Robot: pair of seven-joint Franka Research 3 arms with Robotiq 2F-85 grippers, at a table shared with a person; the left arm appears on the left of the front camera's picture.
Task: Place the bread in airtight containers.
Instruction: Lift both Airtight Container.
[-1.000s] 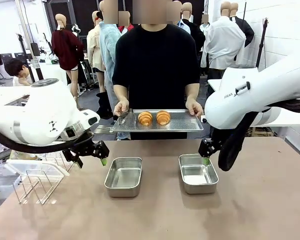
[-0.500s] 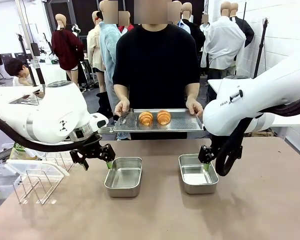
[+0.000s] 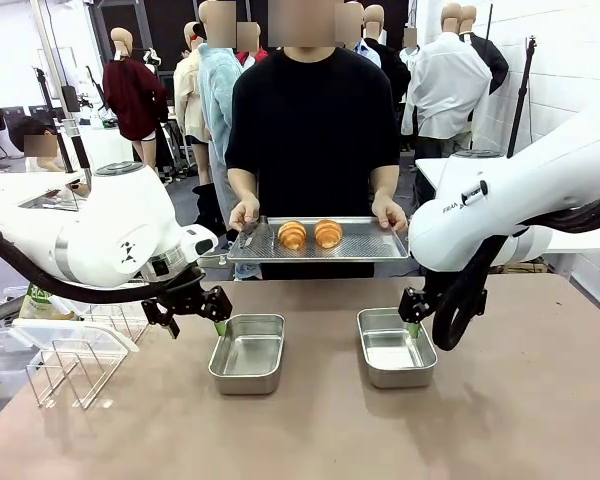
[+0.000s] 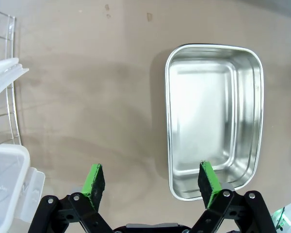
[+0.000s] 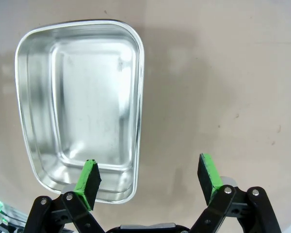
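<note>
Hovering, my left gripper (image 4: 150,177) and right gripper (image 5: 148,174) are both spread wide, gripping nothing. Each has one green pad above a corner of an open stainless-steel tin: left tin (image 4: 208,111), right tin (image 5: 82,97). Two bread rolls (image 3: 310,235) lie side by side on the perforated tray (image 3: 370,246) that the person holds across the table.

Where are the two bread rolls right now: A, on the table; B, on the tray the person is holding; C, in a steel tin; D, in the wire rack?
B: both bread rolls lie side by side on the steel tray the person holds.
</note>
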